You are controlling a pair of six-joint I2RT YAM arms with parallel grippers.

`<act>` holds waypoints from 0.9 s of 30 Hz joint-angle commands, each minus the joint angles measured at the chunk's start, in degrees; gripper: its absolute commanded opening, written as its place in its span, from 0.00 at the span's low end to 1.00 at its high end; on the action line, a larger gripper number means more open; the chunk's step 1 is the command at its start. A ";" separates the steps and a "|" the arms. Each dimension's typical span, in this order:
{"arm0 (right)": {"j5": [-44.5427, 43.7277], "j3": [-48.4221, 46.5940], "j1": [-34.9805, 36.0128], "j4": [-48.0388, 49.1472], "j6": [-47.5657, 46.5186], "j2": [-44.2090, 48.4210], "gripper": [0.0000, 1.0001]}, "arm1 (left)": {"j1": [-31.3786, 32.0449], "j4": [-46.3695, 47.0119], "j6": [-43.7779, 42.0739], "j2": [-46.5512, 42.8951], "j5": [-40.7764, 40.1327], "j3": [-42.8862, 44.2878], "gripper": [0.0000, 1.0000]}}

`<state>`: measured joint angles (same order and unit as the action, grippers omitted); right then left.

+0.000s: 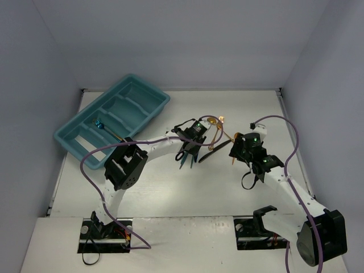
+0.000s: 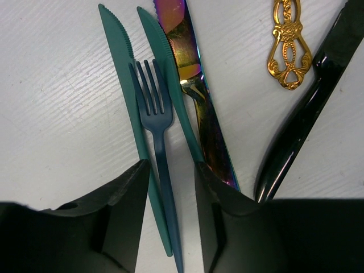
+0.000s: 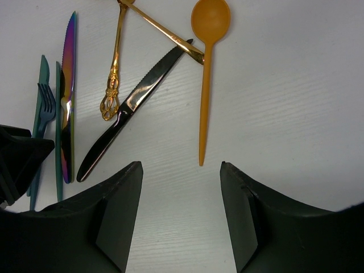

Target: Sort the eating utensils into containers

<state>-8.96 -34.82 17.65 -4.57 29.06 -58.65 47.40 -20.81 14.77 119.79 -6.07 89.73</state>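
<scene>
- Top external view: the tray (image 1: 151, 89) sits at the table's far left corner, with one utensil (image 1: 108, 129) inside.
- Left gripper (image 2: 169, 168): partly open, straddling the fork (image 2: 154, 114) handle mid-table, not clamped.
- Right gripper (image 3: 181, 168): open, empty, near the spoon (image 3: 206, 68).
- Knives (image 2: 119, 68) flank the fork.

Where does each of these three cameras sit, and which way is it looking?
Top: above and behind the arms, looking down on table and tray; both arms show.
Left wrist: on the left arm, looking down past the left gripper at a blue fork.
Right wrist: on the right arm, looking down past the right gripper at an orange spoon.
Shared: both wrist views show the black knife.
</scene>
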 commanded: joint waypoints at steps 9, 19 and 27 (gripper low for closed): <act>-0.01 0.50 -0.60 1.15 -0.41 1.20 0.54 | -1.37 -0.90 0.35 0.17 0.53 3.37 0.25; -0.01 0.71 -0.86 1.15 -0.57 0.92 0.54 | -1.52 -1.15 1.38 1.24 2.71 3.67 0.11; -0.40 0.34 -1.24 1.14 -1.46 1.57 0.54 | -2.29 -4.85 2.24 -8.63 -0.56 6.18 0.00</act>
<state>-8.60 -34.13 17.02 -4.78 28.50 -58.43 46.28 -22.62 15.75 121.47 -4.16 91.31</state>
